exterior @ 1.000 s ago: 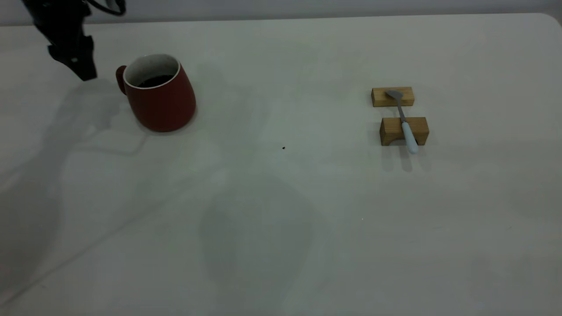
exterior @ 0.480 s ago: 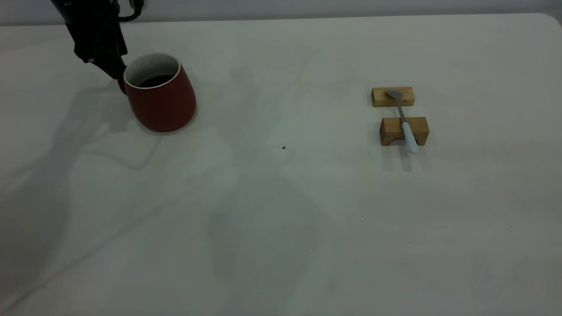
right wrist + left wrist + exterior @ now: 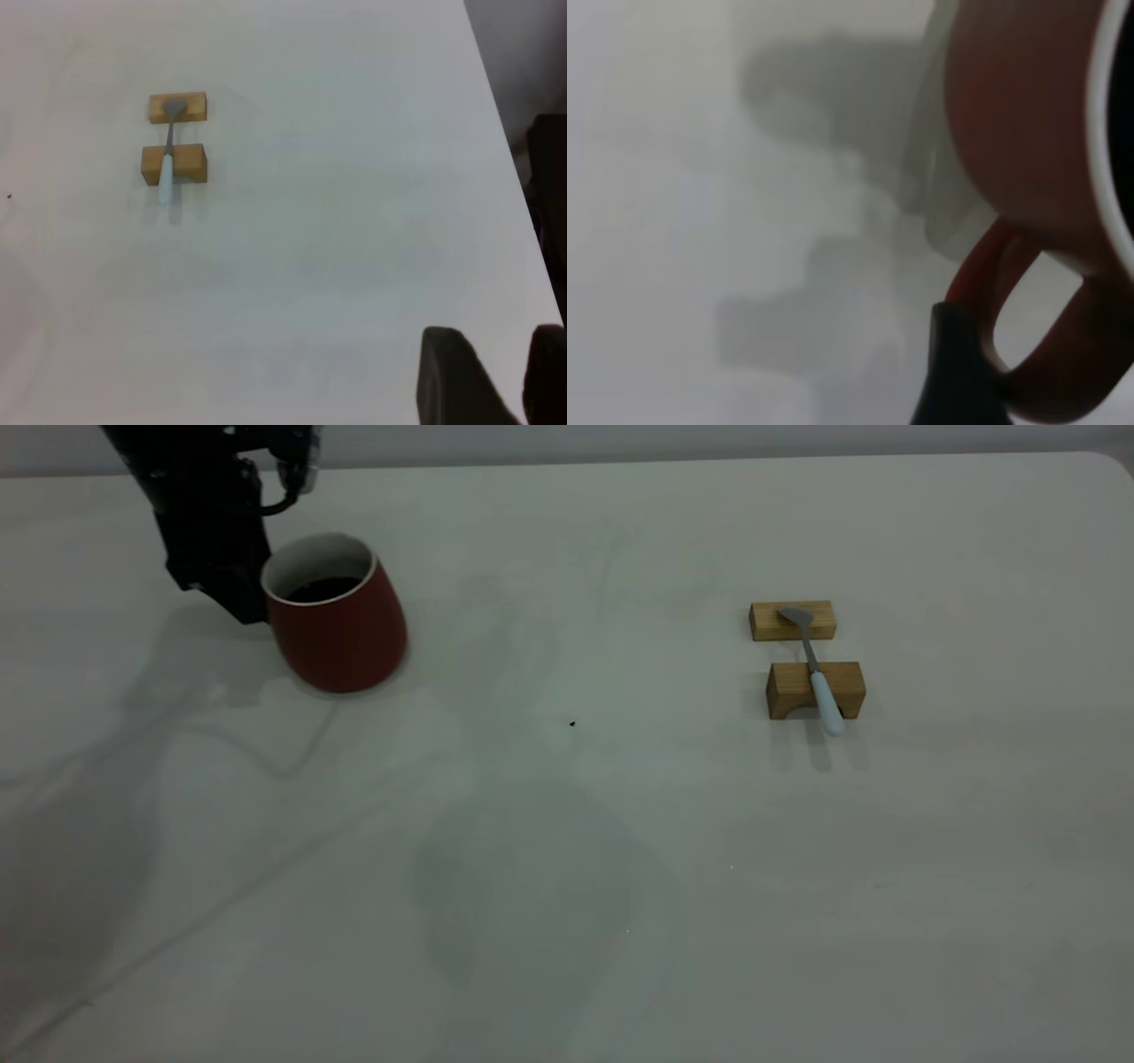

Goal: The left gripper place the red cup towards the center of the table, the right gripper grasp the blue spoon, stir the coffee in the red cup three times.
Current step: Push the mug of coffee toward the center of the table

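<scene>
The red cup [image 3: 338,629] is seen at the far left of the off-white bench [image 3: 567,886], upright with its white rim up and dark coffee [image 3: 321,589] visible inside. Its handle side is turned toward the left pincer [image 3: 232,598], which is pressed against it there; in the left wrist view a dark fingertip [image 3: 957,372] is seen at the loop handle [image 3: 1028,328], but whether the pincer is clamped or apart cannot be told. Well to the right, the blue spoon [image 3: 817,673] is laid across two wooden blocks [image 3: 815,689], its long axis running near to far, bowl on the far block [image 3: 792,620], pale handle overhanging the near one. A tiny dark speck [image 3: 573,724] is seen between cup and spoon. The right pincer [image 3: 496,376] is held off the bench's right edge, fingers apart.
</scene>
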Robot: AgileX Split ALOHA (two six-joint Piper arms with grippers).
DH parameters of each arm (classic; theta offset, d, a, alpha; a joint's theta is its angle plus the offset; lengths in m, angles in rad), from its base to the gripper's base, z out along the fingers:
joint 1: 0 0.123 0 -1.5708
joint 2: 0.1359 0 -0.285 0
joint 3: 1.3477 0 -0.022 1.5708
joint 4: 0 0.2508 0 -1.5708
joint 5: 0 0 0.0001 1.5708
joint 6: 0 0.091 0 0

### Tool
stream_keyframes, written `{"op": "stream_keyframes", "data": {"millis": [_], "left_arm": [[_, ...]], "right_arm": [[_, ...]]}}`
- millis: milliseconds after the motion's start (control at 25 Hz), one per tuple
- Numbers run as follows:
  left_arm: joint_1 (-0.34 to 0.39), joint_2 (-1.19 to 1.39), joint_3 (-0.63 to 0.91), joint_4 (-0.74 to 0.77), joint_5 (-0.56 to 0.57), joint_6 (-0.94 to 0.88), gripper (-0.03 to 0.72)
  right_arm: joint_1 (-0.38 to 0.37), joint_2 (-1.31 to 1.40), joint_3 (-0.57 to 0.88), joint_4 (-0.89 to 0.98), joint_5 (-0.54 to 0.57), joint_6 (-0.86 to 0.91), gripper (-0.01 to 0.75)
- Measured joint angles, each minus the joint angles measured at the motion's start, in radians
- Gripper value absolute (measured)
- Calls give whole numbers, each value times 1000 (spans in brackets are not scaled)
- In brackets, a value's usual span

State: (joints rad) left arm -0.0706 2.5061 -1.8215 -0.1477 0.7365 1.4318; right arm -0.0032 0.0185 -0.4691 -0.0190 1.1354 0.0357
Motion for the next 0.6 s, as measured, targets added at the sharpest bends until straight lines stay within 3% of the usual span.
{"op": "stream_keyframes", "data": {"millis": [600], "left_arm": [[-190,6,0,-72,-44,-38,558]], "right_arm": [[0,0,0,0,0,0,240]]}}
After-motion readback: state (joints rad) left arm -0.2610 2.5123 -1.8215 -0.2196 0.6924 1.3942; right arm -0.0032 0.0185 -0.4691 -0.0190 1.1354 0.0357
